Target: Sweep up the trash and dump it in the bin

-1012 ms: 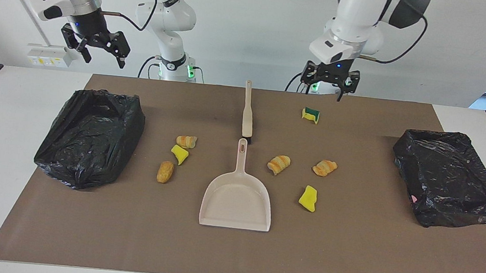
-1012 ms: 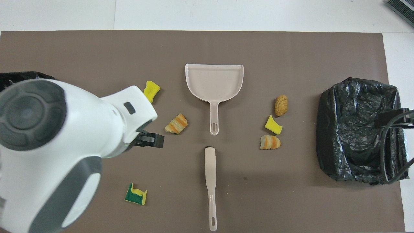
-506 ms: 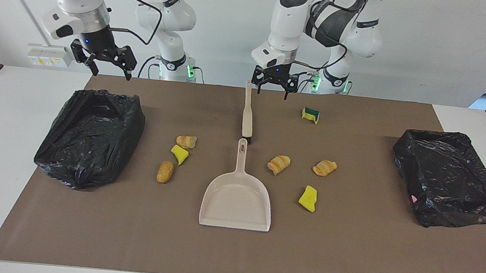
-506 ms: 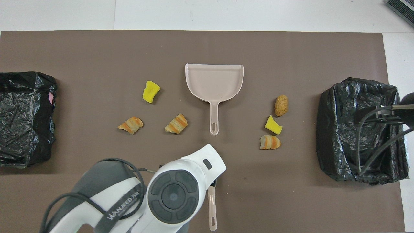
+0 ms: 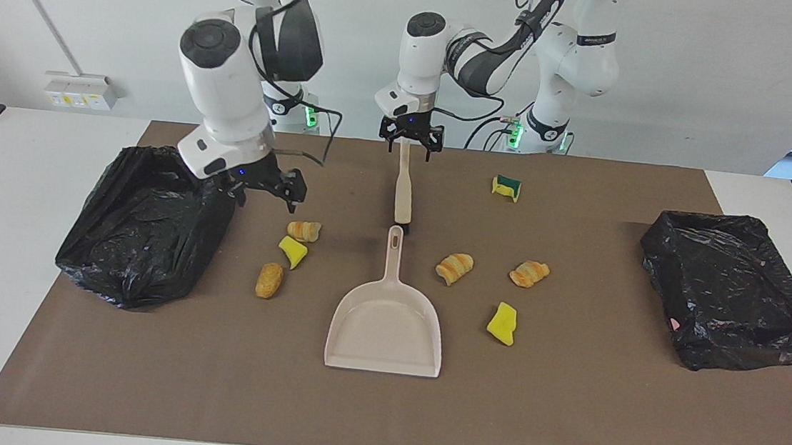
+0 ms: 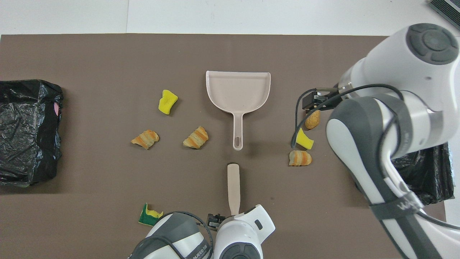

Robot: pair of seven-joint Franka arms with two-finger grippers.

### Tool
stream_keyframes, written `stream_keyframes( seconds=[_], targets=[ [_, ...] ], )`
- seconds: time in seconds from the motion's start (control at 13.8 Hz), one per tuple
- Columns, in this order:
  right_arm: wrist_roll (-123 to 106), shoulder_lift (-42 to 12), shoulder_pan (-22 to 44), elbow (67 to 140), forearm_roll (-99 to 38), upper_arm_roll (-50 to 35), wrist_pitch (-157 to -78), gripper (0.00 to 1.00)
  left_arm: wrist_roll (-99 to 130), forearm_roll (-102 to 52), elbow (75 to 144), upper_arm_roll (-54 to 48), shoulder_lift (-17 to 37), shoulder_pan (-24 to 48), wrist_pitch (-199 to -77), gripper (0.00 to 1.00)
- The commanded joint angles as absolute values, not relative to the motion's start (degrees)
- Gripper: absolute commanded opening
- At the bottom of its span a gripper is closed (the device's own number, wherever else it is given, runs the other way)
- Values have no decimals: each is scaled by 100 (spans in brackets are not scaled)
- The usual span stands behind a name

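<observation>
Several bits of trash lie on the brown mat: a striped bread [image 5: 303, 230], a yellow sponge [image 5: 292, 251] and a brown nugget [image 5: 269, 279] toward the right arm's end, two more breads [image 5: 454, 268] [image 5: 529, 273], a yellow sponge [image 5: 502, 323] and a yellow-green sponge [image 5: 506, 187]. The beige dustpan [image 5: 387, 326] lies mid-mat, its handle pointing at the beige brush [image 5: 404, 191]. My left gripper [image 5: 408, 143] is open, hovering above the brush handle. My right gripper [image 5: 266, 193] hangs open, high over the mat between a black-lined bin [image 5: 144, 229] and the nearest bread.
A second black-lined bin [image 5: 730, 291] sits at the left arm's end of the mat. In the overhead view the right arm [image 6: 388, 118] covers part of the bin under it. White table borders the mat on three sides.
The left gripper slid sideways and down to above the brush handle. The right arm swung down from above the table's robot-side edge to just beside its bin, near the trash.
</observation>
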State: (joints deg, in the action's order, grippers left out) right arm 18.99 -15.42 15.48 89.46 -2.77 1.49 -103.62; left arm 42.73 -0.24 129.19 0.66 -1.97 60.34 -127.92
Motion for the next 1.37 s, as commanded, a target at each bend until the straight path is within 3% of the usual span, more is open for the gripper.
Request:
stream_keyframes(
  seconds=[0.0,0.22,0.58,0.72,0.79,1.01,1.08,1.16,1.23,1.3],
  targets=[
    [2519,-2196,1897,8473,-491,62,-10712,100,4351,-53,13227,176,-237,6223,-13148,100],
    [3164,-2460,2389,8516,-931,0,-10994,100,4412,-53,13236,193,271,6477,-13419,99],
    [3077,-2813,2839,8691,-888,-9,-11460,100,4482,-44,13157,220,202,6416,-13202,97],
    [2971,-2847,2891,8841,-853,-9,-11461,100,4535,-44,13105,229,176,6381,-13192,76],
    [2901,-2865,2935,8885,-844,-9,-11461,99,4587,-44,13096,246,158,6381,-13149,60],
    [2883,-2865,2927,9017,-844,-9,-11601,81,4614,-26,13017,264,70,6363,-12886,27],
    [2874,-2857,2935,9078,-844,-9,-11636,69,4614,-9,12999,264,62,6363,-12833,18],
    [2865,-2830,2936,9140,-835,-9,-11637,43,4606,9,12999,264,27,6363,-12780,2],
    [2787,-2813,2953,9158,-826,-9,-11619,0,4597,9,12982,272,-35,6311,-12684,0],
    [2821,-2813,2962,9141,-835,0,-11567,0,4588,17,12964,255,-113,6171,-12561,0]
  ],
)
